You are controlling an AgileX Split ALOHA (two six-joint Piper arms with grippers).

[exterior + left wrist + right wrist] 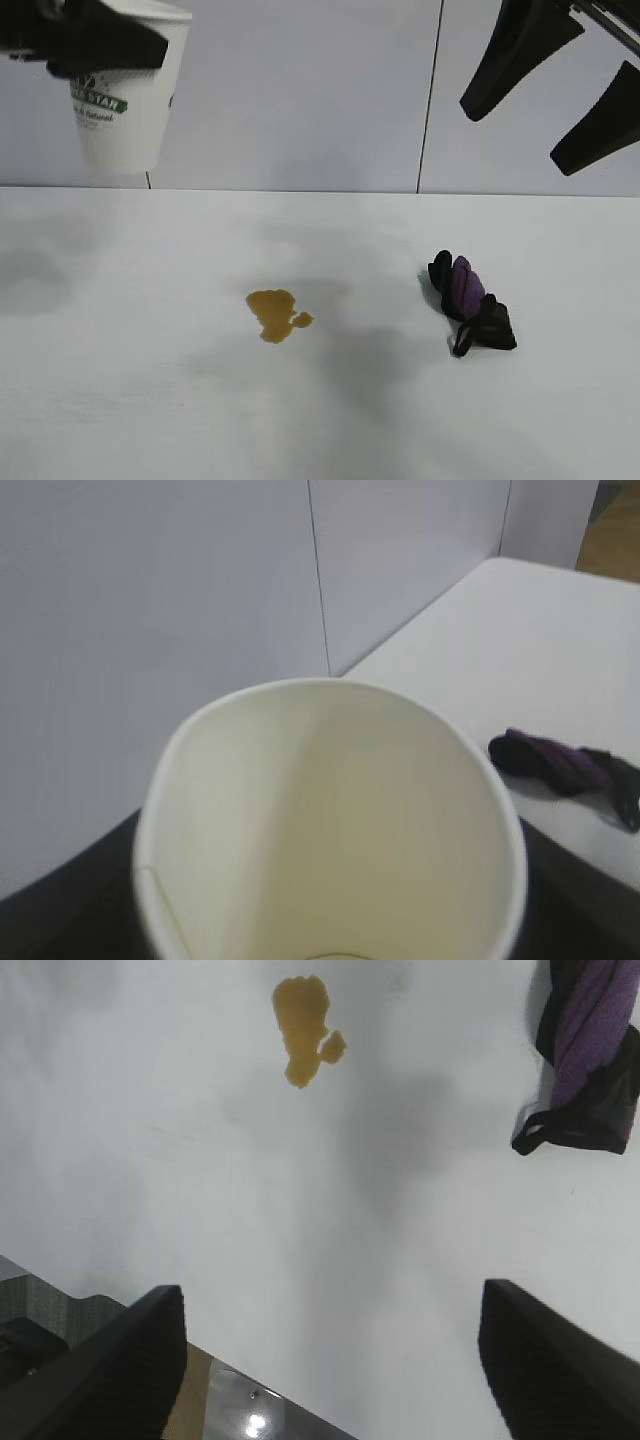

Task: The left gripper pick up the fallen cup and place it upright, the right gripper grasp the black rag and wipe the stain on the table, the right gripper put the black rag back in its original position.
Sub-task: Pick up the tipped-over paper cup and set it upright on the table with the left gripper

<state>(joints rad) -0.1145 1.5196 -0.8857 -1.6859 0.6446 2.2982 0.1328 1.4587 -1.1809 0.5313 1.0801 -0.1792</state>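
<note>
Partly cropped, the left end effector (95,42) clamps the cup (125,110) aloft; the right end effector (555,95) hangs spread.

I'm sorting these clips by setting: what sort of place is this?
Probably a lab or test bench, not a home: a bare white table against plain white wall panels, with two black robot grippers, left and right, above a staged spill, cup and rag.
</note>
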